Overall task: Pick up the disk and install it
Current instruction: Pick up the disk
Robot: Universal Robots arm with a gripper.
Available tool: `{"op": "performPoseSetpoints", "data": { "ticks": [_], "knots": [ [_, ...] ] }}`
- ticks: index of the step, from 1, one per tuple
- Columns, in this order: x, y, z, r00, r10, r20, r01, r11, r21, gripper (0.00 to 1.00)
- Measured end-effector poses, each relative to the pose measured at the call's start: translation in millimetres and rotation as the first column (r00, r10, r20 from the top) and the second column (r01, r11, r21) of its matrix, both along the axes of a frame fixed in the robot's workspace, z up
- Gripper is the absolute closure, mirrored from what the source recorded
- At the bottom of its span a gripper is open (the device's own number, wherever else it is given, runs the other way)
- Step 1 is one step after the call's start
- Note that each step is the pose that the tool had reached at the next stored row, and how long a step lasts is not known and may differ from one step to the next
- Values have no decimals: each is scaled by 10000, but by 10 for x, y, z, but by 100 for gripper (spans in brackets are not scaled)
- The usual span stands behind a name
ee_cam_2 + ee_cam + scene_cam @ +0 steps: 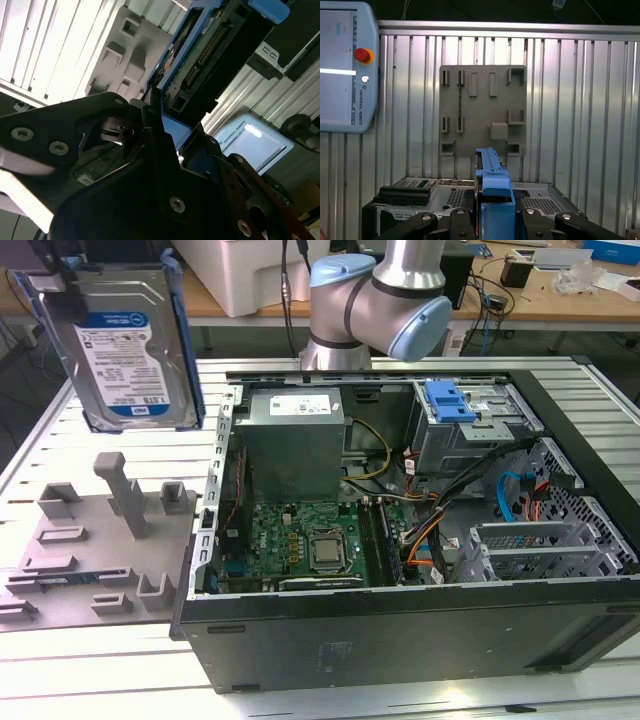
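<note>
One disk, a flat rectangular silver metal hard drive with a white and blue label and a blue plastic bracket around its edge (125, 350), hangs in the air at the exterior view's left. It stands on edge with its label showing, lifted well clear of the table. The black gripper (493, 220) is clamped on it: in the first wrist view a dark finger (460, 222) sits on each side of the blue bracket, pressed against it. In the second wrist view the drive's bare circuit-board side and connector row show just past the gripper.

Below the disk in the exterior view lies a flat grey plastic fixture plate with raised blocks and slots (90, 560), resting on the ribbed aluminium table (100, 670). Just beside the plate, toward the exterior view's right, stands an open black computer case (400, 635). Inside it are a green motherboard (300, 540), a grey metal box with a white sticker (295, 430) and a blue plastic tab on the drive cage (447, 400).
</note>
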State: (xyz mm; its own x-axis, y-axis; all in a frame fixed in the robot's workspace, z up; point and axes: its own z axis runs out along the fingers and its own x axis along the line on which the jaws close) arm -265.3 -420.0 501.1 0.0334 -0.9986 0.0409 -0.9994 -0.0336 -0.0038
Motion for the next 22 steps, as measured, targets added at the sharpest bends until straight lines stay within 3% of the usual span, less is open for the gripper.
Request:
{"op": "performPoseSetpoints", "data": {
  "ticks": [3, 6, 18, 22],
  "knots": [
    [157, -81, 0, 10000, 1, -4, -1, 10000, 4, 63],
    [378, -197, 0, 10000, 2, -10, -2, 10000, 11, 63],
    [877, -440, 0, 10000, 2, -28, -2, 10000, 22, 63],
    [1134, -548, 0, 10000, 1, -42, -1, 10000, 25, 63]
  ]
}}
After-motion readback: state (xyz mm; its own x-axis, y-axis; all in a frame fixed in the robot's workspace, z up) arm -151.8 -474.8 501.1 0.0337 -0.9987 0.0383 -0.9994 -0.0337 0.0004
